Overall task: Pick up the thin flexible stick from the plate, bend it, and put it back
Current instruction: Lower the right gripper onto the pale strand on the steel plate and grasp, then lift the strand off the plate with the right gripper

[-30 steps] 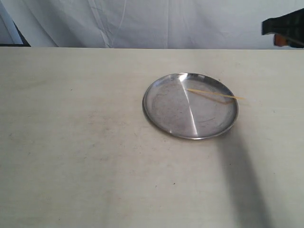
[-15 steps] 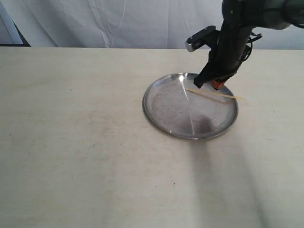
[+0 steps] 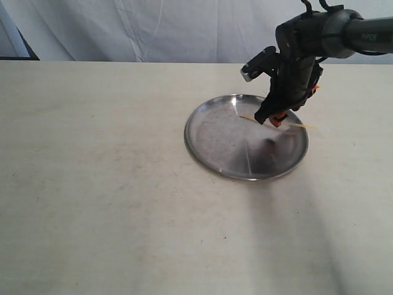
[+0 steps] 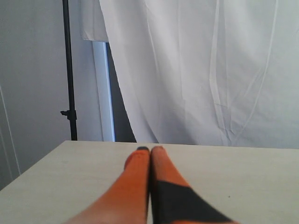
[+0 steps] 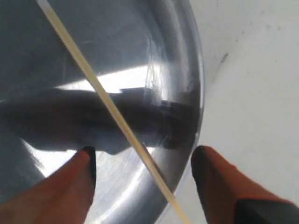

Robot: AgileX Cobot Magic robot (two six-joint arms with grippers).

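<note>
The shiny steel plate (image 3: 212,138) sits right of the table's middle. The thin pale yellow stick (image 3: 305,126) lies straight across its far right part, one end poking over the rim. My right gripper (image 3: 274,119) hangs just above the stick, open. In the right wrist view the stick (image 5: 100,91) runs between the two orange fingertips (image 5: 84,163) over the plate's rim (image 5: 194,93), and my right gripper (image 5: 142,158) straddles it without touching. My left gripper (image 4: 150,150) is shut with nothing in it, above bare table, and is out of the exterior view.
The pale table (image 3: 92,184) stretches wide to the left and front of the plate. A white curtain (image 3: 153,27) hangs behind the far edge. A black stand pole (image 4: 69,70) rises beyond the table's corner in the left wrist view.
My right arm swung in from the upper right edge and came down over the plate's far right part, its fingers now lower and around the stick. The stick and plate have not moved.
</note>
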